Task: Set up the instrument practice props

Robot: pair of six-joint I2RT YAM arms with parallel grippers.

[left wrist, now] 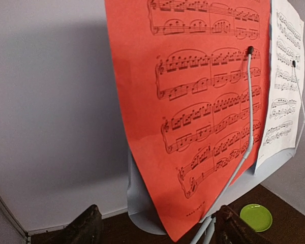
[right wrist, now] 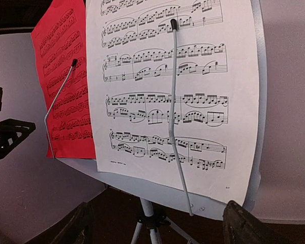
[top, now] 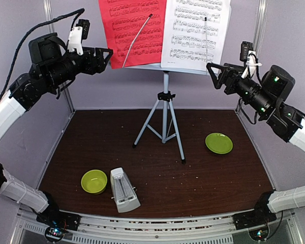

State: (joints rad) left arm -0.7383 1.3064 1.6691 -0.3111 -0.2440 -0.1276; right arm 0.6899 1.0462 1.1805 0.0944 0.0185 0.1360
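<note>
Top external: red sheet [top: 132, 25], white sheet [top: 190, 35] upright; left fingers [top: 102, 51], right fingers [top: 218, 65] spread.

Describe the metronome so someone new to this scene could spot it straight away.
Start at the dark brown table and go to its near edge, left of the music stand's tripod. There, just right of the lime-green bowl, sits the metronome. It is the only white, tapered thing on the tabletop; the bowl beside it is round.
</note>
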